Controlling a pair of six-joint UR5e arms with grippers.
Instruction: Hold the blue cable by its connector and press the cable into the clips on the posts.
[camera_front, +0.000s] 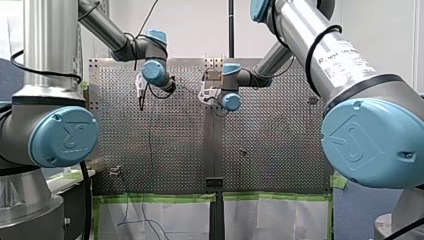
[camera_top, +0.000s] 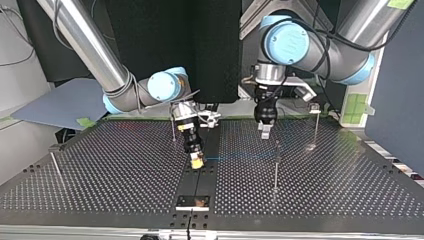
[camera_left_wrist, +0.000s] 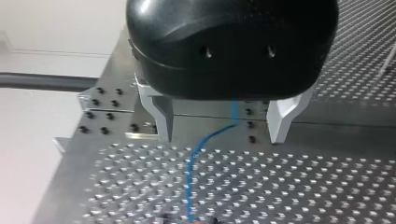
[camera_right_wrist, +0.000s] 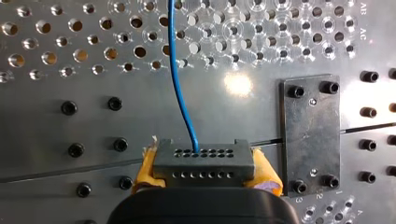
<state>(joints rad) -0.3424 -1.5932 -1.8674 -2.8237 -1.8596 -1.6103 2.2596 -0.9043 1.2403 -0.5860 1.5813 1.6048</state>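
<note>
Now my right gripper (camera_right_wrist: 205, 171) clamps the connector (camera_right_wrist: 203, 161) between its yellow pads.
The blue cable (camera_right_wrist: 180, 84) runs from it over the perforated table (camera_right_wrist: 56, 116), passing between the spread fingers of my left gripper (camera_left_wrist: 220, 135).

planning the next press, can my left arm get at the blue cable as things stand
Probably yes: my left tool hangs open right over the blue cable, nothing between them; my right tool grips only the connector.

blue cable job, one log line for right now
right gripper: shut on connector | left gripper: open over blue cable | posts: cable seating too small to tell
</note>
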